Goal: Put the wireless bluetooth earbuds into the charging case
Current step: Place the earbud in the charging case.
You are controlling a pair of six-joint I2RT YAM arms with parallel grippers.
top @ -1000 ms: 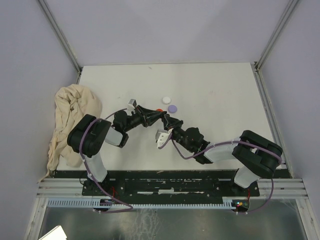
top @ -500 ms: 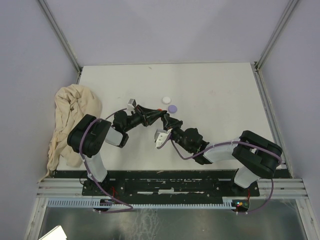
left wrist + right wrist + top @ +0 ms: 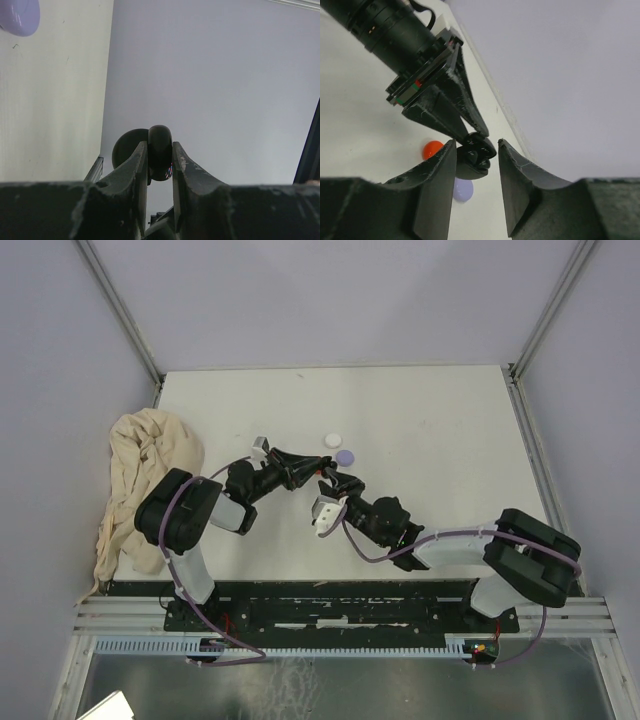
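The black charging case (image 3: 476, 159), holding dark shapes too small to identify, hangs above the middle of the desk (image 3: 450, 440), pinched on edge with its flat faces between the closed fingers of the left gripper (image 3: 159, 146), while the right gripper (image 3: 476, 144) stands partly open astride it, contact unclear.

Shows a crumpled beige cloth (image 3: 135, 480) heaped at the left edge of the white desk (image 3: 440, 440), hanging partly over its side. Also shows pale lilac walls (image 3: 330, 300) behind and metal rails (image 3: 120, 618) along the near edge.
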